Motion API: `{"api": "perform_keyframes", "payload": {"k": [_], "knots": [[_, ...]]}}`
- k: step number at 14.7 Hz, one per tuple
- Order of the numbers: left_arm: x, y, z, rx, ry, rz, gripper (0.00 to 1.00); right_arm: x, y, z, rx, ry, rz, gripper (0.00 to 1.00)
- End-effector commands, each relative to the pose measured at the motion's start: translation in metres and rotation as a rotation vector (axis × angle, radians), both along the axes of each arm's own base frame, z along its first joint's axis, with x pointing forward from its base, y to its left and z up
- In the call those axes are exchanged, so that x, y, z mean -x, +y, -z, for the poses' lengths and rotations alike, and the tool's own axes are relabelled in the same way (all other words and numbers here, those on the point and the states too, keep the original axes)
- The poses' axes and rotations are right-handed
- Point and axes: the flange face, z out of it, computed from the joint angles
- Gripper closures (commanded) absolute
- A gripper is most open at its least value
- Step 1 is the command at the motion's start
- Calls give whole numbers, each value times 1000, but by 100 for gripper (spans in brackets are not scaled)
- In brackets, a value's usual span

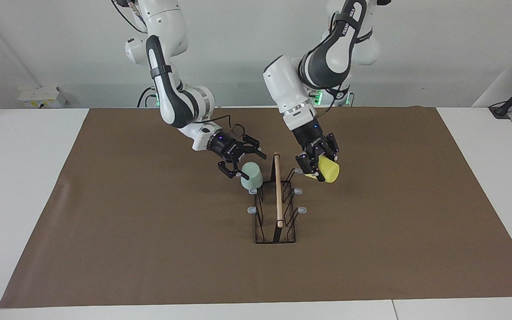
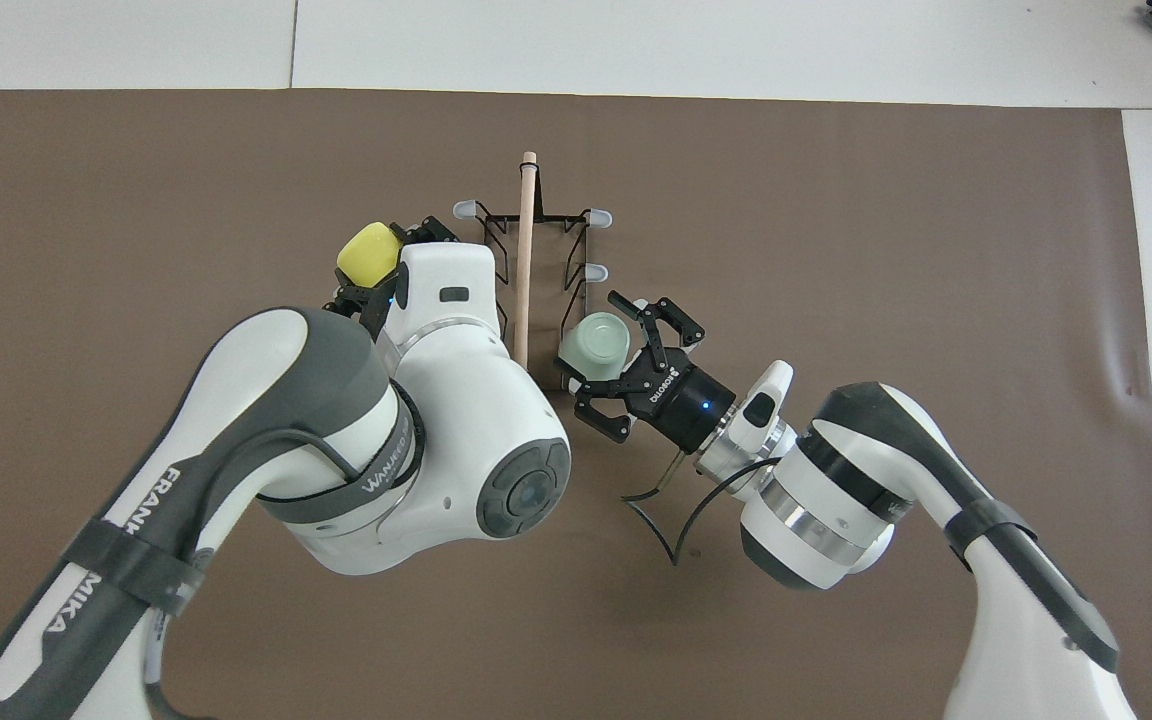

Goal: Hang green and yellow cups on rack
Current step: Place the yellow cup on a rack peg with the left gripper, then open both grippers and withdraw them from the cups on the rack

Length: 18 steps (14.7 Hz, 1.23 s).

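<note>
The black wire rack [image 1: 275,241] with its wooden rod [image 1: 278,191] stands mid-table; it also shows in the overhead view [image 2: 536,218]. The mint green cup [image 1: 251,176] sits on the rack's peg nearest the robots, on the right arm's side. My right gripper [image 1: 245,164] is open, its fingers spread on either side of the green cup [image 2: 593,340]. My left gripper [image 1: 321,165] is shut on the yellow cup [image 1: 330,170] and holds it tilted beside the rack, close to the peg [image 1: 298,170] nearest the robots on the left arm's side.
A brown mat [image 1: 149,249] covers the table. Several grey-tipped pegs [image 1: 251,209] stick out from both sides of the rack with nothing on them. White table shows around the mat [image 1: 16,178].
</note>
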Motion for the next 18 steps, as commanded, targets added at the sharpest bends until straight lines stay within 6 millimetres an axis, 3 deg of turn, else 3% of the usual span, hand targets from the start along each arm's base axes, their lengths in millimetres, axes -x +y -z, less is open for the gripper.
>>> {"api": "perform_keyframes", "payload": {"k": [1, 2, 7, 12, 14, 16, 17, 18], "knots": [[16, 0, 5, -93, -73, 13, 100, 1, 0, -3, -20, -17, 70, 0], [24, -12, 13, -138, -87, 33, 100, 1, -2, -7, -12, -16, 75, 0], [31, -36, 50, -209, -169, 22, 100, -5, -42, -46, 177, -20, 110, 0], [44, -42, 70, -233, -152, 34, 100, -36, -112, -70, 350, -100, 93, 0], [59, -51, 75, -223, -148, 57, 99, -55, -152, -87, 459, -133, 76, 0], [70, -59, 78, -204, -130, 59, 9, -69, -185, -99, 531, -125, 46, 0], [76, -65, 75, -166, -108, 41, 0, -75, -200, -106, 591, -123, 15, 0], [81, -67, 68, -112, -62, 8, 0, -82, -216, -115, 660, -126, -17, 0]]}}
